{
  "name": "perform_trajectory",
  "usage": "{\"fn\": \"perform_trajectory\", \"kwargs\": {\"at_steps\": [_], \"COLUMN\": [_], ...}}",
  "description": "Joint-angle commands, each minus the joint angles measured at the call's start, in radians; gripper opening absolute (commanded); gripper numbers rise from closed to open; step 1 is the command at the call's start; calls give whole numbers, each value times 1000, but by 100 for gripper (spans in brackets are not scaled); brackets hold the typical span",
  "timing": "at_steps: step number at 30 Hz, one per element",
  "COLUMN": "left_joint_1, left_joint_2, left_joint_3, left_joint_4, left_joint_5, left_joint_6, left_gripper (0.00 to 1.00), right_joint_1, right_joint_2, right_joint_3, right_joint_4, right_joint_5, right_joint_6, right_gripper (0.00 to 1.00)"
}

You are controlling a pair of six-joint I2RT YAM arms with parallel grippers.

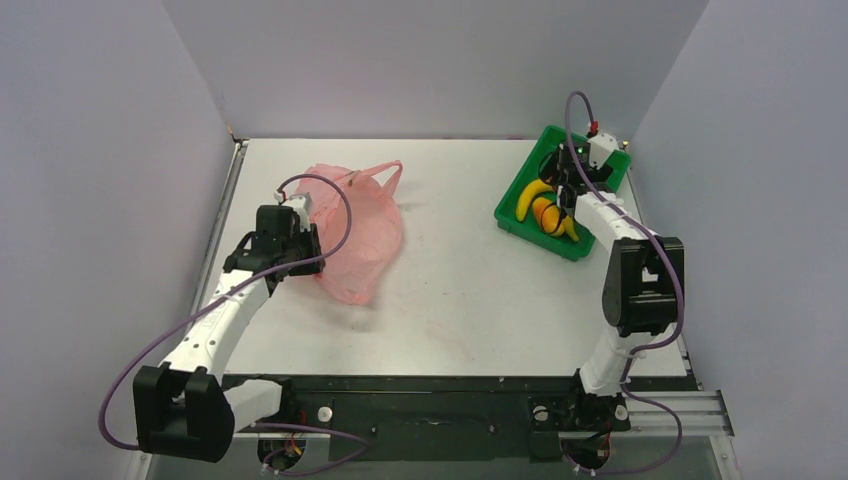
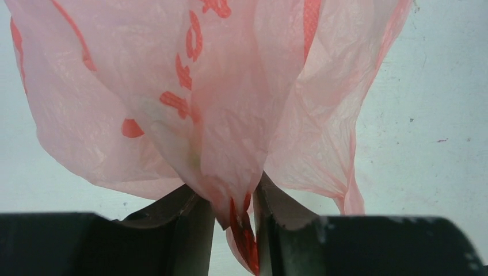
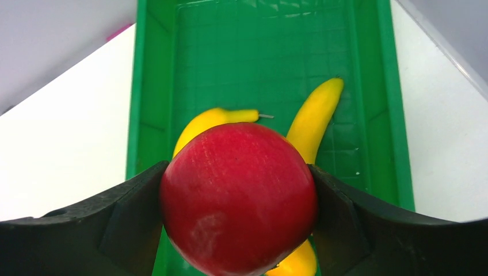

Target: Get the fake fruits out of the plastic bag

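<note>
The pink plastic bag lies crumpled on the left of the table. My left gripper is at its left edge. In the left wrist view a red-printed fold of the plastic bag hangs between the jaws of the left gripper, which stand slightly apart, with table showing in the gap. My right gripper is shut on a round red fake fruit above the green tray. Two yellow bananas lie in the tray beneath it. From above, the right gripper hangs over the tray, beside a banana and an orange piece.
The green tray sits at the table's far right, close to the right wall. Grey walls enclose the table on three sides. Bare white tabletop lies between the bag and the tray.
</note>
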Motion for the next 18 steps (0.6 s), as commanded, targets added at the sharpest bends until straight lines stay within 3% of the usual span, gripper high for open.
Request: {"fn": "perform_trajectory", "kwargs": {"at_steps": [1,4,11,18], "left_joint_1": [6,7,9,6], "left_joint_2": [-68,-104,-269,-446], "left_joint_3": [-6,-14,-52,-107], "left_joint_4": [60,73,134,216], "left_joint_5": [20,30,47,39], "left_joint_6": [19,23,45,56], "left_gripper": [28,36,48,51], "right_joint_1": [-33,-37,-58,-67], "right_joint_2": [57,104,228,375], "right_joint_3": [114,169,296,524], "right_joint_4": [-53,-75,-106,-180], "right_joint_5": [30,43,65,65], "right_joint_6": [-33,-50,-67,-54], "right_gripper": [8,12,32,39]}}
